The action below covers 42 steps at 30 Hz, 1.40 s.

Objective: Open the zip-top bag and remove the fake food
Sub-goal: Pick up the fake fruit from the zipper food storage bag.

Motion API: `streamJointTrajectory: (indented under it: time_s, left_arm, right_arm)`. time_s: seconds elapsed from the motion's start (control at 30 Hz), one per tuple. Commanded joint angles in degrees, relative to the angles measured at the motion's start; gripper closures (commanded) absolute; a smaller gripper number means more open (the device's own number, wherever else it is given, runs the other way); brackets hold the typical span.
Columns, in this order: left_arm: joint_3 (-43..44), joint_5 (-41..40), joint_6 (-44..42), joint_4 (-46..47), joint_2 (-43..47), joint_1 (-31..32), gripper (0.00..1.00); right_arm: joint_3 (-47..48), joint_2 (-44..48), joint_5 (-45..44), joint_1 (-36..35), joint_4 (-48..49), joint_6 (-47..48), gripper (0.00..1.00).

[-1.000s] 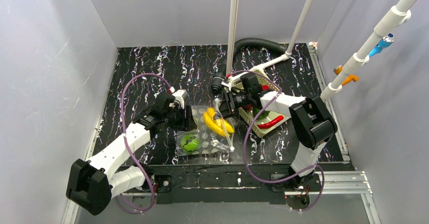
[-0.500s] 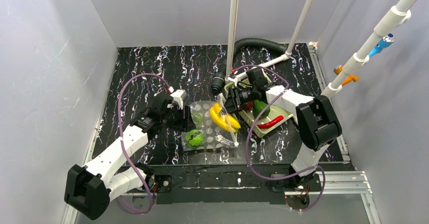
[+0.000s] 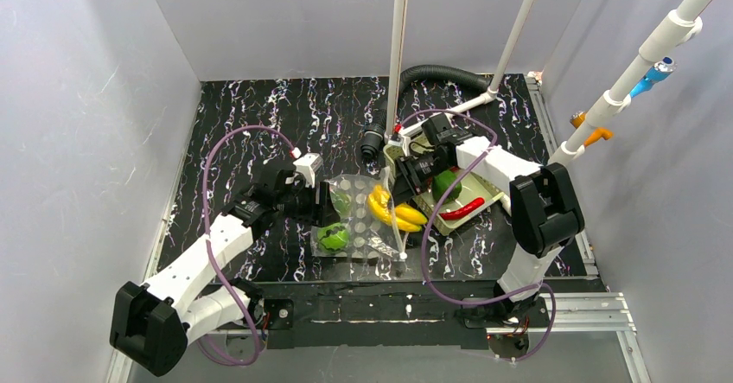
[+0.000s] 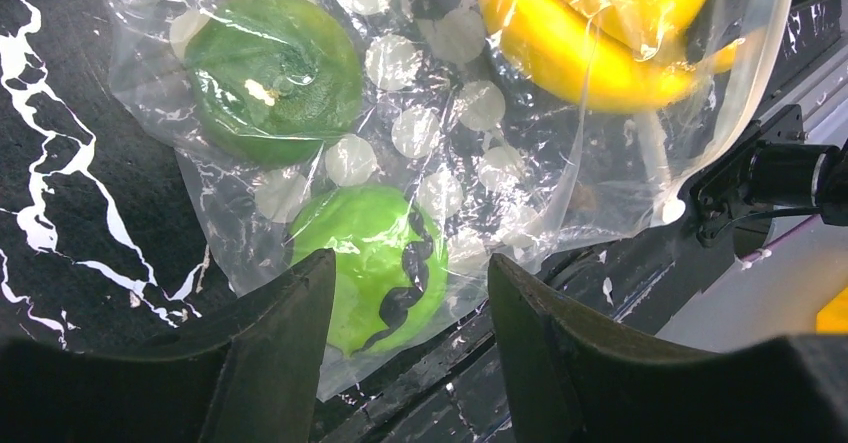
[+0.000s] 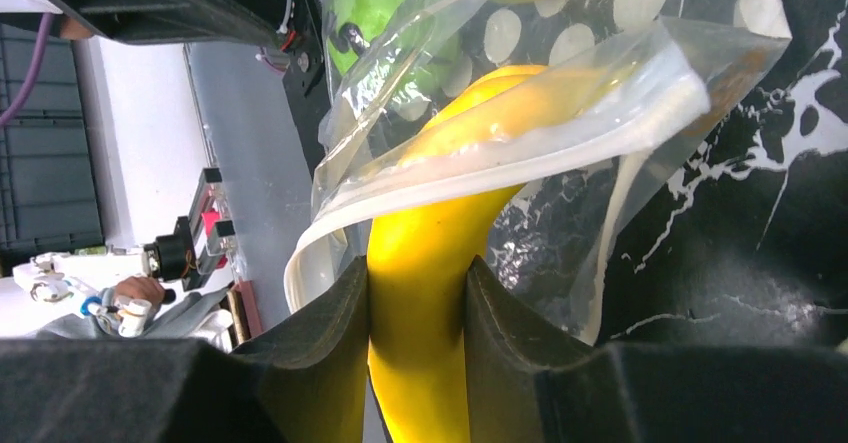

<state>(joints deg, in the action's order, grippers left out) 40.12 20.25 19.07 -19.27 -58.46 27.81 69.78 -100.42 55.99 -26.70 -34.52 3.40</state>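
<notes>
— Right claw, status?
— My right claw (image 5: 418,275) is clamped on the yellow banana (image 5: 425,333). The wrist view shows the fruit partly out of the zip-top bag (image 5: 560,93) at its mouth. From above, my own arm hides that grip.
— Left claw?
— My left claw (image 4: 410,273) stands apart over the bag's left side. A light green piece (image 4: 370,263) shows in the gap and a darker one (image 4: 275,78) lies beyond. Whether it touches the plastic, I cannot tell.
— Surroundings?
— The bag lies on the black marbled table (image 3: 259,115) between my arms. A pale green basket (image 3: 491,195) just right of it holds a red chili (image 3: 462,207).
</notes>
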Motion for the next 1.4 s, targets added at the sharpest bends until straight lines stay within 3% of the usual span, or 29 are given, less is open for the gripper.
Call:
streamJointTrajectory:
  time_s: [0.0,0.7,1.1,1.37]
  left_arm:
    - [-0.2,0.8,-1.0,-0.3,1.4,-0.3,0.43]
    - [3.2,0.7,-4.4,-4.6,3.8,-0.3,0.35]
    - [7.8,-4.9,-11.6,-11.1,5.1,-0.4,0.03]
    - [7.0,-6.5,-13.2,-11.2,6.5,-0.4,0.02]
  right_arm:
    - [2.6,3.4,1.0,1.6,-8.5,10.4,0.99]
    - [6.4,9.4,-9.7,4.2,-23.5,31.3,0.99]
    - [4.3,14.4,-12.5,7.2,-24.1,35.1,0.99]
    - [3.7,16.5,-11.1,12.0,-23.0,34.7,0.99]
